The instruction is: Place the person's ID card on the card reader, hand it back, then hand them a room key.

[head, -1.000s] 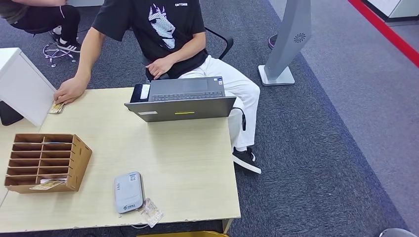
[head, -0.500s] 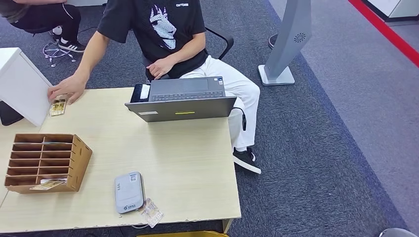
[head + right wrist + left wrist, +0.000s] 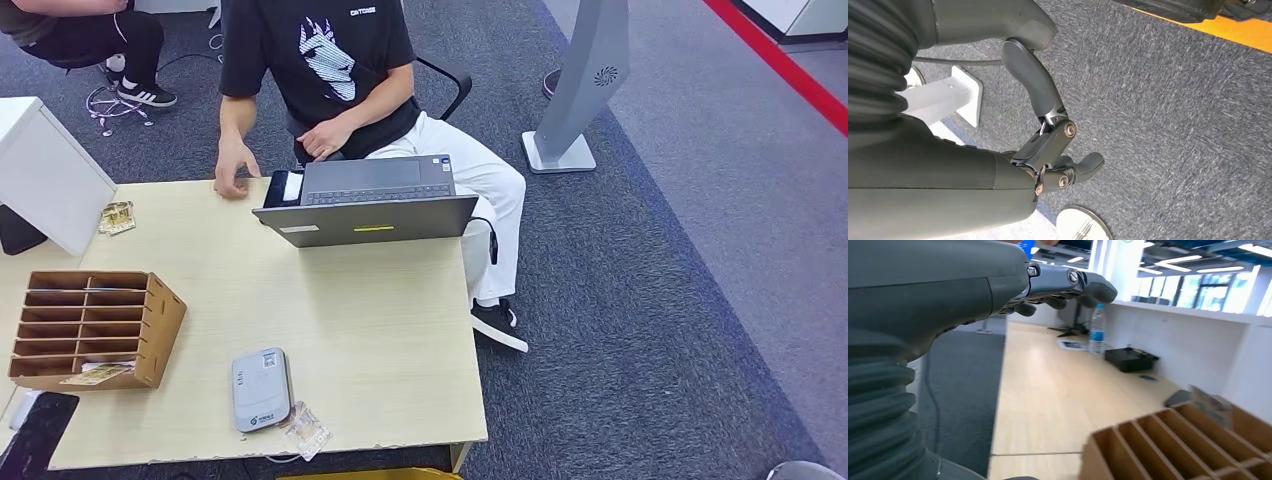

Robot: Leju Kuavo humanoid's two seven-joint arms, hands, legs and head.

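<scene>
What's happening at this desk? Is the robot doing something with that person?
A person sits behind a laptop, one hand resting at the table's far edge. An ID card lies on the table beside a white box, with nobody touching it. The robot's left hand hovers empty beside the wooden slotted organizer. Its right hand hangs over the carpet. The grey card reader holds no card.

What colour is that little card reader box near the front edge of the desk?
The card reader is grey, clearest in the head view.
</scene>
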